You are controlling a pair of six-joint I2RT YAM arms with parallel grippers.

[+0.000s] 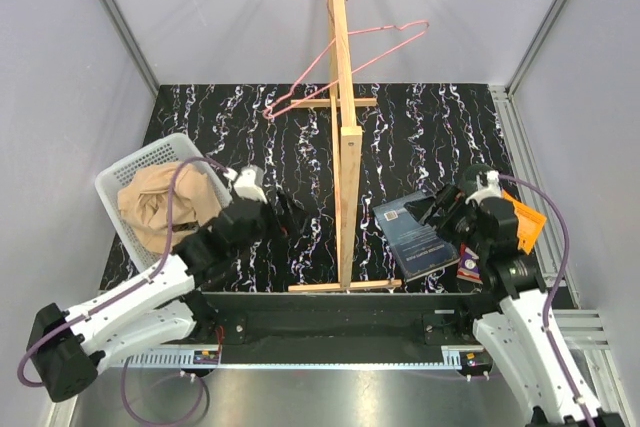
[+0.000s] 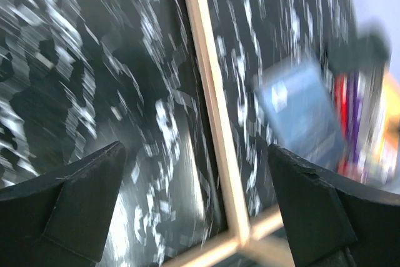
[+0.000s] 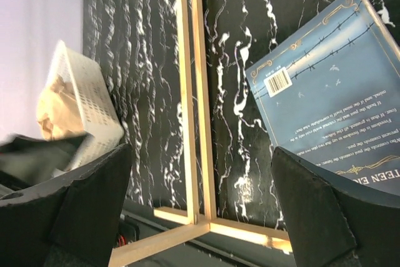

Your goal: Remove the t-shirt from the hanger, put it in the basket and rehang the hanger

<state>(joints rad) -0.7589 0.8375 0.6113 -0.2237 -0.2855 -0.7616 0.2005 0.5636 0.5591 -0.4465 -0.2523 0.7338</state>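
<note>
White lattice basket (image 1: 120, 179) at the near left, with the tan t-shirt (image 1: 160, 207) crumpled inside. Bare pink hanger (image 1: 424, 26) on the wooden stand (image 1: 343, 97), far centre. At the near right, a blue book (image 3: 325, 79), back cover up: white barcode label (image 3: 278, 82), gold letters "TEEN E" cut off at the edge, small print too fine to read. Left gripper (image 2: 197, 154) released, empty. Right gripper (image 3: 200, 154) likewise spread wide, grasping nothing.

a white plastic basket (image 1: 150, 153) sits at the left edge of the black, white-veined tabletop (image 1: 430, 137). a tall wooden pole stand (image 1: 347, 157) rises from the middle on a cross base. right of it lies a blue book (image 1: 410, 237), back cover up, with something orange (image 1: 530, 222) further right.
</note>
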